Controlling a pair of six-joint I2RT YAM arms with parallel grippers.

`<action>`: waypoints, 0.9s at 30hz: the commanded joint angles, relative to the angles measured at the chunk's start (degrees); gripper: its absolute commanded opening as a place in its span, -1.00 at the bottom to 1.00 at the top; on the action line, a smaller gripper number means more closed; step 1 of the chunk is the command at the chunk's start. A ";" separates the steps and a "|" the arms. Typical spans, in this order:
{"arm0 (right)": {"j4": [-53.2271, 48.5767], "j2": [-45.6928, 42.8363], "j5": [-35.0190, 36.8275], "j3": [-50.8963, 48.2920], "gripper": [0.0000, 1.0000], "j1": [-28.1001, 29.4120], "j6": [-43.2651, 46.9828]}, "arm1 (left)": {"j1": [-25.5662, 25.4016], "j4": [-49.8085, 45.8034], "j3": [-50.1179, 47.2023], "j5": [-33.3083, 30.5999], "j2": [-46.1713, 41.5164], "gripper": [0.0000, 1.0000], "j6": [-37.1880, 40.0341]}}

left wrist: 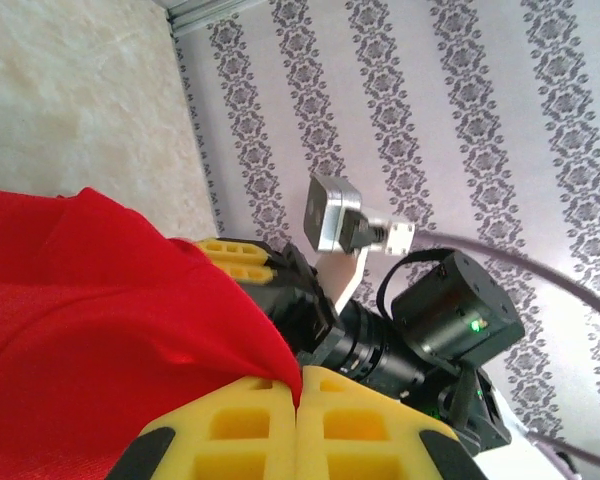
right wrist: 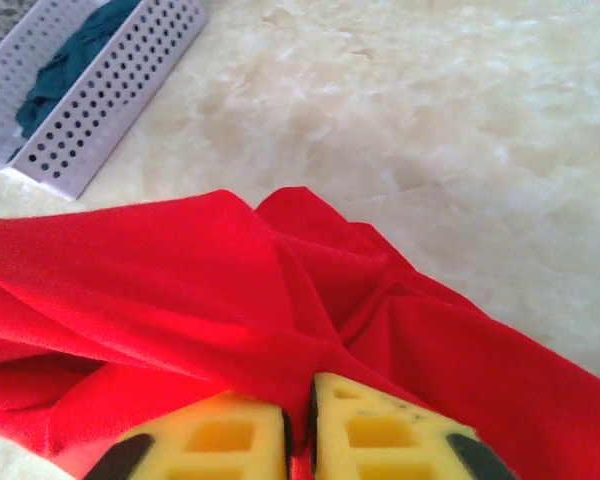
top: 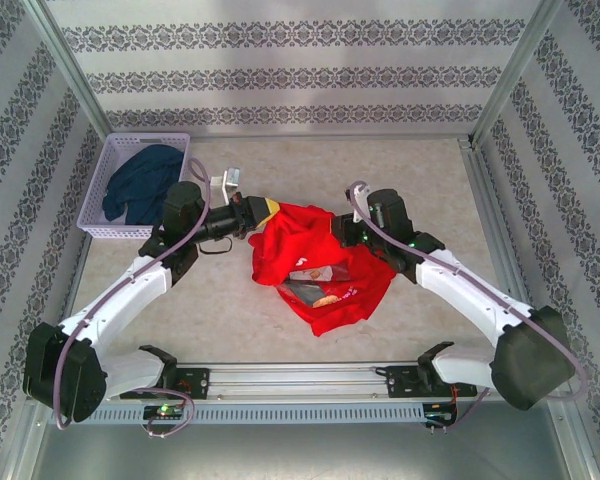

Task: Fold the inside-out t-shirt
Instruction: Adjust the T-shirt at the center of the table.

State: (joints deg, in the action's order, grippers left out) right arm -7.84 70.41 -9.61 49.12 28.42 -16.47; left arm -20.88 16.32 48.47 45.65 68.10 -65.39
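Red soft cloth is pinched in my left tool. The bright red soft cloth t-shirt [top: 305, 250] lies bunched in the middle of the pale speckled table top [top: 180, 310], between my two arms. My left gripper [left wrist: 298, 392] has its yellow fingers [left wrist: 230, 430] pressed together on a fold of the red cloth. My right gripper [right wrist: 300, 405] is opening to let go of the cloth, at another spot on the far side of the heap.

I think the step now is to open the shirt out flat so it can be folded. To do it well, I should close my right tool on the cloth again, then pull my two tools apart sideways, slowly and at the same height, until the edge between them goes straight. I must not tug hard, or the cloth may slip out.

The edge I hold runs left to right across the table. The rest trails from there toward me and a bit to my right, so the long way goes far to near. A patch of coloured print [top: 320, 290] shows at the near end. The shirt is too crumpled to tell where the neck points.

The white plastic basket with holes [top: 132, 232], holding a dark blue cloth garment [top: 140, 185], sits well apart at the far left.
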 commanded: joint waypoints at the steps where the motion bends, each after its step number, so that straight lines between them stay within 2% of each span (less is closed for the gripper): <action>1: -8.83 -4.12 6.22 1.41 -0.30 1.39 8.20 | 0.59 4.13 1.40 -0.29 -2.05 -1.00 -2.21; 4: -7.49 -8.28 0.35 0.45 -0.05 3.21 7.47 | 0.08 -1.20 3.18 -1.65 -2.20 -1.00 2.03; 6: -5.15 -9.84 -4.20 -0.59 0.01 4.51 3.43 | -0.29 -2.49 3.82 -1.87 -1.87 -1.00 3.18; 8: 0.08 -9.87 -8.88 -2.55 0.02 5.93 -3.41 | -0.64 -2.86 3.98 -2.21 -1.53 -1.00 3.75; 11: 9.75 -7.49 -11.72 -6.22 0.04 7.36 -17.60 | -0.83 -3.18 4.01 -2.49 -1.39 -1.00 4.20; 15: 23.74 -2.65 -11.34 -10.38 0.15 9.45 -32.42 | -1.08 -4.01 4.53 -2.73 -1.21 -1.00 5.23; 21: 30.01 2.55 -9.28 -8.84 0.35 11.06 -36.51 | -1.27 -4.10 4.59 -2.43 -1.12 -1.00 5.70; 25: 32.00 4.35 -8.58 -8.61 0.33 10.87 -36.99 | -1.29 -4.62 4.54 -2.46 -1.30 -1.00 6.39; 27: 31.86 4.82 -7.82 -8.59 0.17 10.53 -36.71 | -1.26 -4.63 4.49 -2.37 -1.29 -1.00 6.53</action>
State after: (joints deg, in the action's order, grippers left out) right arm 19.92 74.41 -18.81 38.98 39.13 -51.46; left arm -21.43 12.32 51.05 43.27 67.44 -60.84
